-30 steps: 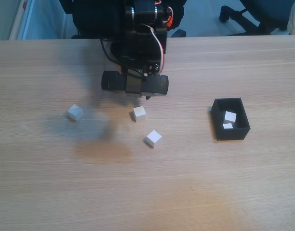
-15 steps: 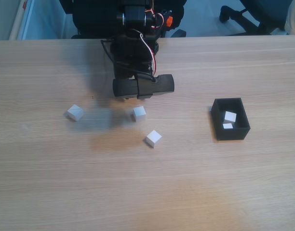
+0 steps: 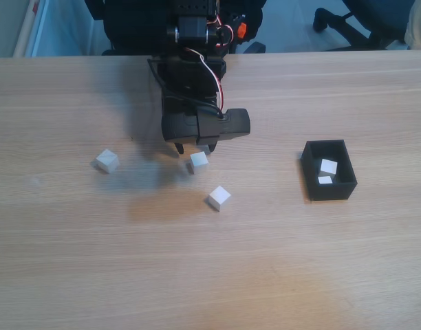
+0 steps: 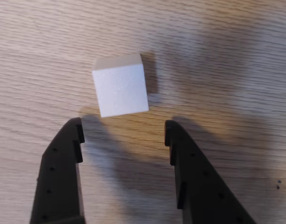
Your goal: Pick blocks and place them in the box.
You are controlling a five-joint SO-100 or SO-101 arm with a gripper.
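The table carries the box, well right, with two blocks inside. The gripper hangs spread wide and empty just short of the target block. Closing early risks nudging the skewed cube away.

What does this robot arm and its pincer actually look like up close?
The arm is a chunky black plastic build with boxy motor housings, a loose red and white cable looping down its front and a small orange part near the top. A black bar-shaped block crosses its lower end. In the wrist view, the gripper has two flat matte-black fingers, tapering to blunt tips, dotted with small holes.
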